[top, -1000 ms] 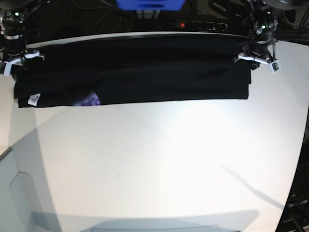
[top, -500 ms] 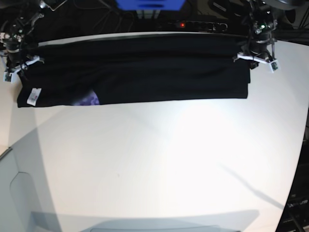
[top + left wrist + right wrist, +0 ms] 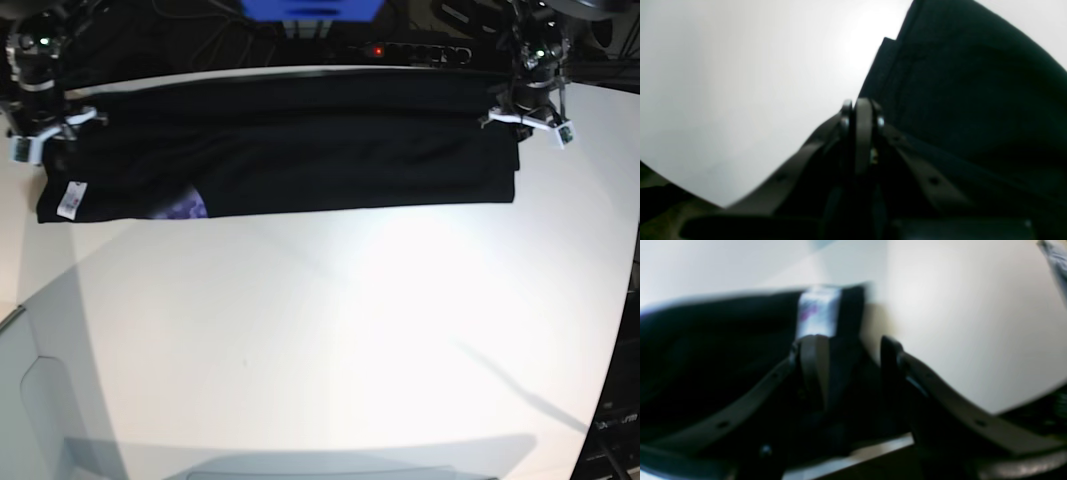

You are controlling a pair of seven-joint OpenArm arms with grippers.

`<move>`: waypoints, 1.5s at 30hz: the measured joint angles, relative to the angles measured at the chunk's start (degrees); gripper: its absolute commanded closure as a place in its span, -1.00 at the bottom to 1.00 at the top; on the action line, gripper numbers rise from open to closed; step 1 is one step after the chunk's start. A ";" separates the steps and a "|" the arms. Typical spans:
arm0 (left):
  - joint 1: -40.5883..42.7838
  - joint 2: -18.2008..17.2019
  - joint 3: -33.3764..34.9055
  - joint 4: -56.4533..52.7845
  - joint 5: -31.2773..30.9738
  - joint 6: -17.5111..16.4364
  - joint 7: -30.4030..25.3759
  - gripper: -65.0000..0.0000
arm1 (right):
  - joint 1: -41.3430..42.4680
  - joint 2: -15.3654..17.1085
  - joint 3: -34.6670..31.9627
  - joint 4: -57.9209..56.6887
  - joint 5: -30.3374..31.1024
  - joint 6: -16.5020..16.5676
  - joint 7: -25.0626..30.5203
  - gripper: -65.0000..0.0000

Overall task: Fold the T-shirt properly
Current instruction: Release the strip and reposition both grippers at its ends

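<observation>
The black T-shirt (image 3: 300, 150) lies folded into a long band across the far part of the white table (image 3: 350, 330). A white tag (image 3: 69, 199) and a bit of purple print (image 3: 185, 208) show at its near left edge. My right gripper (image 3: 48, 135) hovers over the shirt's left end. In the right wrist view it (image 3: 851, 346) is open, with the cloth (image 3: 706, 350) and the blurred tag (image 3: 820, 311) just beyond its fingers. At the shirt's far right corner, my left gripper (image 3: 528, 125) is shut (image 3: 862, 113), and the cloth (image 3: 957, 83) runs right up to its closed tips.
A black power strip (image 3: 400, 50) with a red light and a blue object (image 3: 310, 8) sit behind the table's far edge. A grey panel (image 3: 30, 400) borders the near left corner. Dark equipment (image 3: 620, 420) stands off the table's right edge.
My right gripper has opened and let go of the shirt's left end, lifting slightly away. The left corner with the tag has settled on the table. The left gripper has stayed put.
</observation>
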State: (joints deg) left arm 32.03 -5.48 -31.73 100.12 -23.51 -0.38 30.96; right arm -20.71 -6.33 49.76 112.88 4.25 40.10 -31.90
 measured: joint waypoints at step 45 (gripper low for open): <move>0.13 0.85 4.02 -2.58 -1.22 -0.46 -3.82 0.95 | 1.11 4.74 -4.83 -17.16 0.09 -0.04 1.46 0.15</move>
State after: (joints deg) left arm 32.16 -4.62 -27.70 97.54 -24.73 -0.84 27.14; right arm -19.59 -1.58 44.93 95.72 4.34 40.05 -30.44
